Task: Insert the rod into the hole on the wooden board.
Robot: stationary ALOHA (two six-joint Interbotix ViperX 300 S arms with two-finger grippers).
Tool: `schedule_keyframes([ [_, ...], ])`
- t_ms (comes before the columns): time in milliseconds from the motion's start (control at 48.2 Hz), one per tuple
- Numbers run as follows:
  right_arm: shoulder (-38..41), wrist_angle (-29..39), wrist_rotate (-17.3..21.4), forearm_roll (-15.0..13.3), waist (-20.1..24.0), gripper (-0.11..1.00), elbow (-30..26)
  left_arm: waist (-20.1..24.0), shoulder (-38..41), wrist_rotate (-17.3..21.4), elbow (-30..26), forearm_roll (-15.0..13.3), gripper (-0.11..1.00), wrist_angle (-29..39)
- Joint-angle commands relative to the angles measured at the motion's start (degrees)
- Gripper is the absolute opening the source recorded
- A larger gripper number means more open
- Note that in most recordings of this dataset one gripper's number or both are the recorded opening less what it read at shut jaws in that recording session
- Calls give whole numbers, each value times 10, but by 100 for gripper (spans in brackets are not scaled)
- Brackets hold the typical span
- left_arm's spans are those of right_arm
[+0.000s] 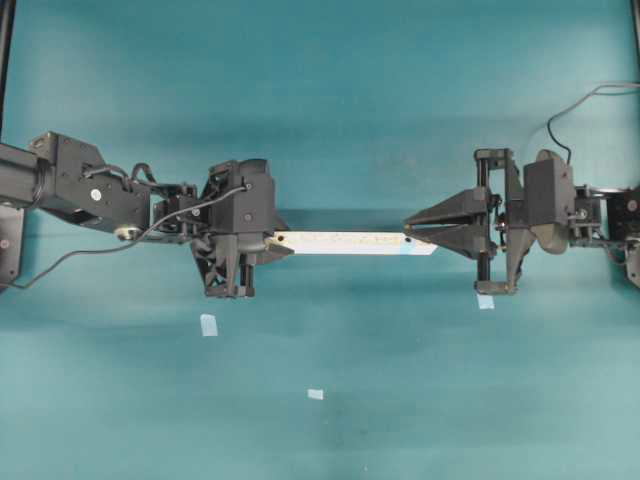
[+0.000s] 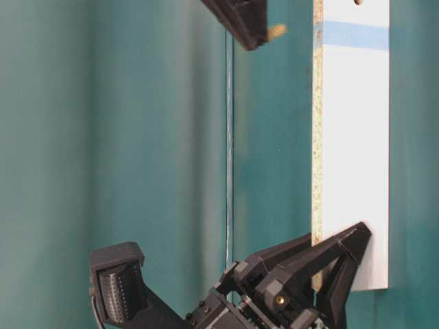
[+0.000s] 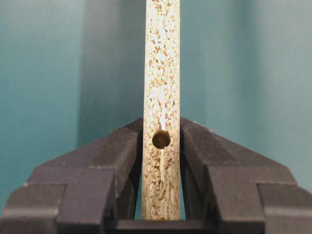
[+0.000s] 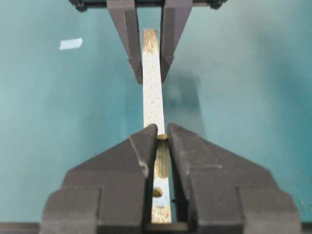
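Both end effectors: left (image 1: 268,243) clamps wooden board (image 1: 350,243); right (image 1: 410,234) pinches rod (image 4: 162,137).

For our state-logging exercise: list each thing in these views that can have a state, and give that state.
left gripper: shut on the wooden board
right gripper: shut on the rod
rod: gripped, not yet inserted
wooden board: clamped at one end
hole: blue-marked, empty
other hole: empty
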Motion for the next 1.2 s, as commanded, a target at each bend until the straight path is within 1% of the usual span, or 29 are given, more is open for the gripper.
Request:
schedule_keyframes([
  [0, 4, -15, -1, 1, 1, 10, -5, -1, -7, 4, -4, 2, 32, -3],
  [166, 27, -54, -1, 2, 1, 10, -10, -1, -7, 4, -4, 2, 32, -2],
  [290, 46, -68, -1, 1, 2, 10, -13, -2, -7, 4, -4, 2, 32, -2],
  [560, 62, -69, -1, 2, 4, 10, -17, -1, -7, 4, -4, 2, 32, -1],
  [1182, 68, -69, -1, 2, 8, 10, -11, -2, -8, 4, -4, 2, 33, -1],
])
